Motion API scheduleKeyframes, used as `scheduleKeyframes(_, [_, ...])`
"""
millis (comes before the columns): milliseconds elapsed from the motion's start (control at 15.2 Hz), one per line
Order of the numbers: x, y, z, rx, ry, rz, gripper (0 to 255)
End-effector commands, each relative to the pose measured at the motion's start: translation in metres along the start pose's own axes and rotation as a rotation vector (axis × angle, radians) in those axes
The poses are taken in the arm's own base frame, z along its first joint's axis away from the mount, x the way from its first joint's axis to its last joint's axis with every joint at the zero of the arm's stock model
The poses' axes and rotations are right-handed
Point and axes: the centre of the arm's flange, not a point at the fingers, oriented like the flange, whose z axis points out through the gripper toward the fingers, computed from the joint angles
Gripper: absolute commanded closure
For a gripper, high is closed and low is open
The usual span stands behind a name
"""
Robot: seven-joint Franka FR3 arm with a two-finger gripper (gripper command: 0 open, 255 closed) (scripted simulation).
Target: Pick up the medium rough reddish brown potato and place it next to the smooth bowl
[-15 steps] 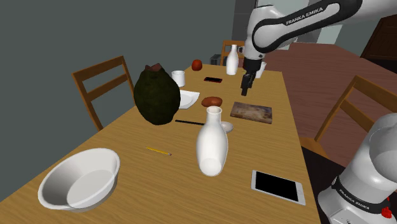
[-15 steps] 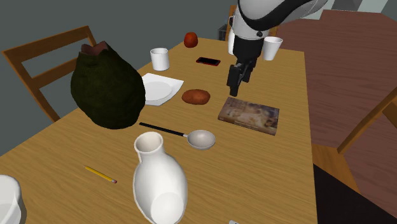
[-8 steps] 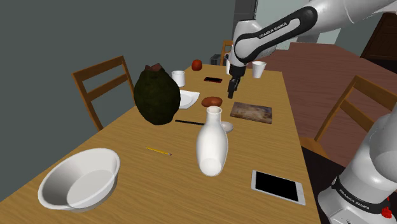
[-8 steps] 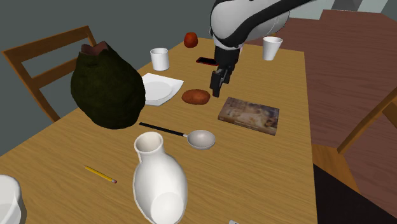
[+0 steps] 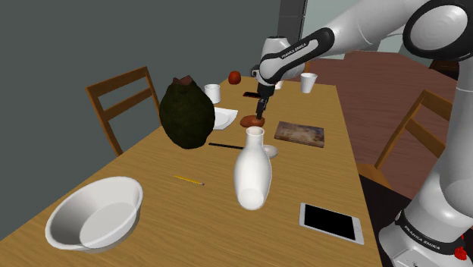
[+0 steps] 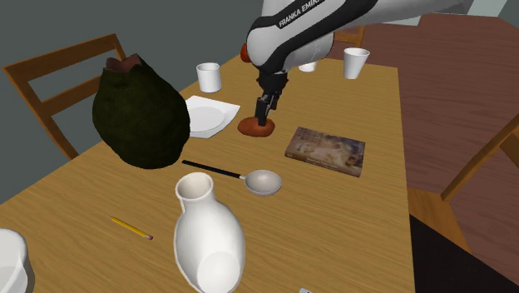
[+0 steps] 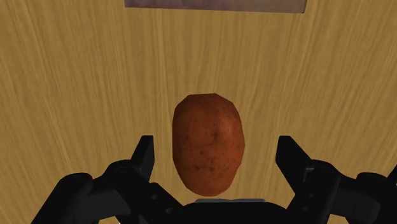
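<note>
Wrist view: potato (image 7: 208, 143) centred in gripper (image 7: 217, 151), fingers spread wide, not touching; long axis square to finger line, squeeze lands across short width.

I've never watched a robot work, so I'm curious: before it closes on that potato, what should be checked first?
1. Are the fingers open? Ok: they stand apart on either side of the potato, not touching it.
2. Is the potato centred between them? Ok.
3. Is the gripper low enough to clasp it? Cannot tell.
4. Are the book and the plate apart from the potato? Ok.
5. Is there bare wood beside the bowl? Ok.
</note>
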Motion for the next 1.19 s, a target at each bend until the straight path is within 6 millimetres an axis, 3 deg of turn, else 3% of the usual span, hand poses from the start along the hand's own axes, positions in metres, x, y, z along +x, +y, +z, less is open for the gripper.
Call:
scheduleKeyframes(0, [0.004,0.001,0.009,-0.001,0.003,-0.005,0])
scheduleKeyframes(330, [0.004,0.001,0.038,-0.001,0.003,-0.005,0])
scheduleKeyframes(858, [0.004,0.001,0.038,-0.001,0.003,-0.005,0])
scheduleKeyframes(924, [0.004,0.001,0.038,-0.001,0.003,-0.005,255])
scheduleKeyframes(1122, [0.004,0.001,0.038,-0.001,0.003,-0.005,255])
